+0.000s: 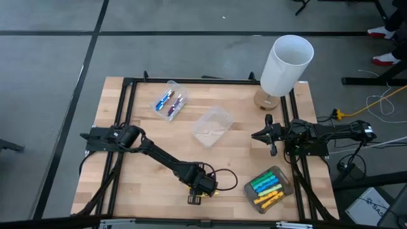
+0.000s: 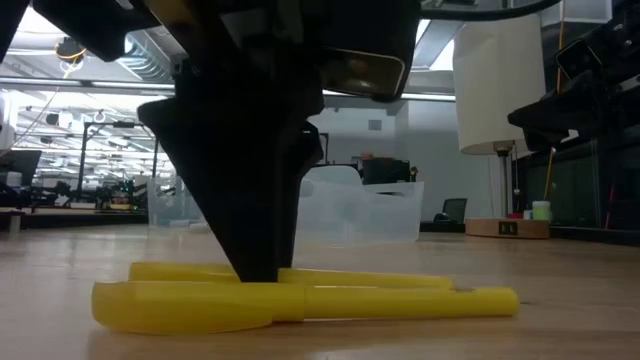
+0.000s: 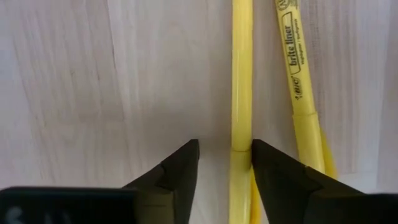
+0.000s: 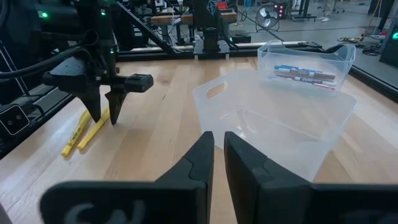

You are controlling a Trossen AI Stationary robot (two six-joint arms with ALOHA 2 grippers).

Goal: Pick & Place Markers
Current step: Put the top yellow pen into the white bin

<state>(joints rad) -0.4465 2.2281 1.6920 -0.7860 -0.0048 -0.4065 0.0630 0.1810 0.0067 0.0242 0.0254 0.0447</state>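
1. Left gripper (image 3: 225, 149) is down at the table's near edge with its jaws part-way open. A thin yellow highlighter marker (image 3: 241, 74) lies in the gap, touching the inner face of one finger (image 3: 273, 180). Bare wood shows between it and the other finger, so it is not clamped.
2. Right gripper (image 4: 219, 137) hangs above the right side of the table. Its jaws are nearly together, with only a thin slit between them, and they hold nothing.
3. The pale wooden slatted table (image 1: 114, 127) has a black frame around it and carries everything else.
4. A white cylindrical lamp shade on a round wooden base (image 1: 289, 60) stands at the far right corner.
5. An empty clear plastic tub (image 1: 219, 114) sits near the middle of the table, between the two arms.
6. A second clear plastic tub (image 1: 173, 84), at the far left of centre, holds white markers with blue caps and maroon ones.
7. A dark grey plastic tub (image 1: 287, 184), at the near right, holds green, light blue and yellow markers lying side by side.
8. A second yellow highlighter with black lettering (image 3: 297, 68) lies on the wood just beside the first, outside the jaws. The two run nearly parallel and are closer together at the end away from the fingers.
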